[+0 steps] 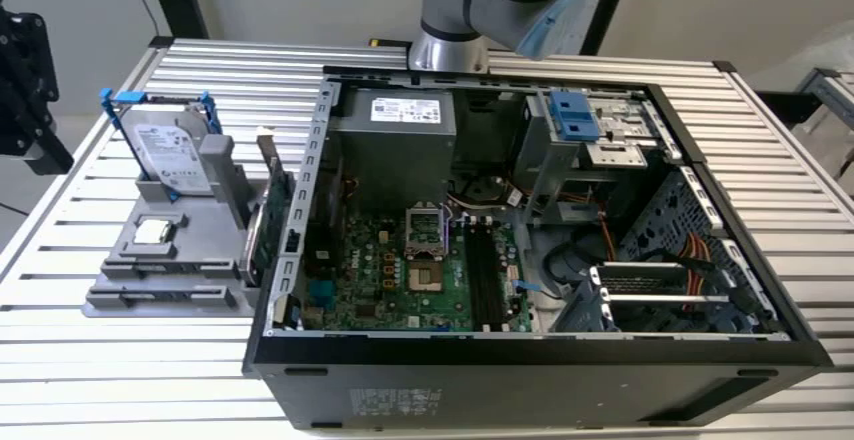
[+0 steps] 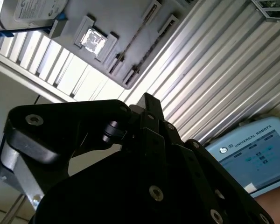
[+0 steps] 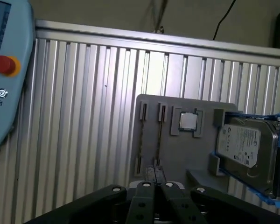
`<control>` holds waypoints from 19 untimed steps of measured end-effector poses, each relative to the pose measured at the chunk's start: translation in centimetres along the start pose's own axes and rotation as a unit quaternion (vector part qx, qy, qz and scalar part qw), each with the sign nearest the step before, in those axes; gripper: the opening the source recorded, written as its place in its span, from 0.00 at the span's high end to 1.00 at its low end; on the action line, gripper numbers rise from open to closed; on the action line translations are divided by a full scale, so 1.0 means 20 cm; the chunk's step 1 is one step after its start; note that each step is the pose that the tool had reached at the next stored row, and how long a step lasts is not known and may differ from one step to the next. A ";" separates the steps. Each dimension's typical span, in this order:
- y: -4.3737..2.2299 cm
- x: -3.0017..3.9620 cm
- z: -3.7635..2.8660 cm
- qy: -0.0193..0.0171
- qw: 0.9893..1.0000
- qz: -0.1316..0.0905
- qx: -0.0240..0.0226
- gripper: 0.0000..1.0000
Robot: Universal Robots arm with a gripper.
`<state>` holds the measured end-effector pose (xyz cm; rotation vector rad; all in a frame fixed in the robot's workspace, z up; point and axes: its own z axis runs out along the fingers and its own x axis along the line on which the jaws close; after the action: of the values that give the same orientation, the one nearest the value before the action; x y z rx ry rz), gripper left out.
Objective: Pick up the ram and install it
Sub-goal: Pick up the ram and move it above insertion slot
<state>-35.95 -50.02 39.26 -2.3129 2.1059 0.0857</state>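
While the black gripper [image 3: 154,172] hangs, jaws together, above the ribbed silver table [image 3: 84,116], an open black computer case [image 1: 534,372] occupies the exterior view's centre.

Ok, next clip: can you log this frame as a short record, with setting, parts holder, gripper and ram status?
setting: open computer case on a slatted metal table
holder: gray holder beside the case, on the exterior view's left; carries a hard drive in a blue frame, a square chip and two narrow slots
card: green card upright between holder and case
gripper: gripper above the table, lined up with the narrow slots in the first wrist view
ram: cannot tell whether it sits in those slots
motherboard slots: black, inside the case
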 end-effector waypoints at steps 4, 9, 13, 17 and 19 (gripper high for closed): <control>0.000 0.001 0.000 0.000 1.000 -0.001 0.000 1.00; 0.000 0.001 0.000 0.000 1.000 0.000 0.000 1.00; 0.000 0.001 0.001 -0.001 1.000 0.004 0.000 1.00; 0.000 0.001 0.001 -0.001 1.000 0.010 0.001 1.00; 0.000 0.001 0.001 -0.001 1.000 0.011 0.001 1.00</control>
<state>-35.95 -50.03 39.25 -2.2891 2.1298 0.0863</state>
